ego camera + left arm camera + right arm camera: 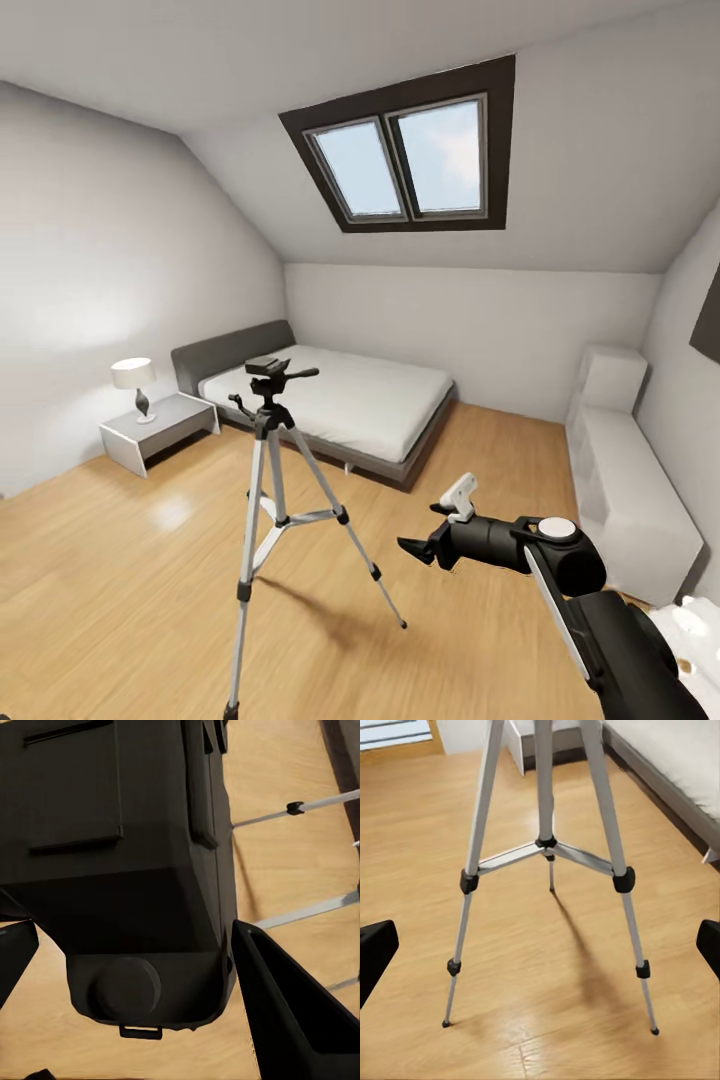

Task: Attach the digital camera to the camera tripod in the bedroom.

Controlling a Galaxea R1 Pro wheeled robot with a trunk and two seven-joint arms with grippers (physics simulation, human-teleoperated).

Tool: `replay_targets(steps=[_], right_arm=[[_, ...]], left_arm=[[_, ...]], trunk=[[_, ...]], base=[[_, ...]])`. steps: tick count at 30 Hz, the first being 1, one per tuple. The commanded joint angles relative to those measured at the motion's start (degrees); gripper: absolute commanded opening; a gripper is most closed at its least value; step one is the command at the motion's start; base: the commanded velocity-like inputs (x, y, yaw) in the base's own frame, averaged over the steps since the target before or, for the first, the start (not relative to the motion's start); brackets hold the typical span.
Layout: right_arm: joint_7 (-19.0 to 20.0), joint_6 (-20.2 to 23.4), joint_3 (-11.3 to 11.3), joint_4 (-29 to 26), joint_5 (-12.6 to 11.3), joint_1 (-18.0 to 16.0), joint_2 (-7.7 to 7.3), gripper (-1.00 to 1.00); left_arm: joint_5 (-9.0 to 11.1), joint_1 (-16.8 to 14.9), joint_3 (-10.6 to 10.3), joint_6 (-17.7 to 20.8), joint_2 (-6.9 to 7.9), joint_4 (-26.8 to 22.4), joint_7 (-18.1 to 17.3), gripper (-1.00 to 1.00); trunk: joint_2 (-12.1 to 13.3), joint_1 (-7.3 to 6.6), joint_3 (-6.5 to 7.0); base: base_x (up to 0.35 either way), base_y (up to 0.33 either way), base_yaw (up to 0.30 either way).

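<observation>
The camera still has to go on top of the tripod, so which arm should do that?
Probably the left. Its claw is shut on the digital camera, with the camera tripod legs just beyond. The right claw is open and empty, aimed at the tripod's legs.

Your head view cuts the camera tripod (268,470) at the bottom edge: the near leg's foot runs out of the picture. Its head is too small to show the mount plate clearly. In the right wrist view the tripod's head is cropped off above the legs. The digital camera (120,870) runs past the left wrist picture's edges, and the left gripper's (131,982) fingers (292,1020) show on either side of it.
</observation>
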Motion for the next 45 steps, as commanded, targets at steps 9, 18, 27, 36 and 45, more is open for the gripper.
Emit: replay_targets(steps=[9, 18, 27, 36, 45], right_arm=[[0.57, -0.60, 0.19, -0.07, 0.62, -0.06, -0.06, 1.00], [0.54, -0.67, 0.26, -0.07, 0.61, -0.06, -0.06, 1.00], [0.62, -0.66, 0.35, -0.07, 0.59, -0.06, -0.06, 1.00], [0.63, -0.66, 0.37, -0.07, 0.56, -0.06, -0.06, 1.00], [0.63, -0.66, 0.38, -0.07, 0.58, -0.06, -0.06, 1.00]], left_arm=[[0.48, -0.07, 1.61, 0.17, -1.61, 0.20, 0.15, -1.00], [0.42, -0.06, 3.86, 0.21, -2.34, 0.29, -0.04, -1.00], [0.15, -0.07, 5.57, 0.30, -3.25, 0.32, -0.06, -1.00], [0.11, -0.06, 5.80, 0.31, -3.36, 0.32, -0.06, -1.00], [0.11, 0.00, 5.84, 0.31, -3.38, 0.32, -0.06, -1.00]], trunk=[[-0.10, 0.05, -0.10], [-0.10, 0.05, -0.10], [-0.10, 0.05, -0.10], [-0.10, 0.05, -0.10], [-0.10, 0.05, -0.10]], base=[[0.238, -0.225, 0.281], [0.237, -0.248, 0.281], [0.220, -0.267, 0.281], [0.198, -0.280, 0.281], [0.178, -0.290, 0.281]])
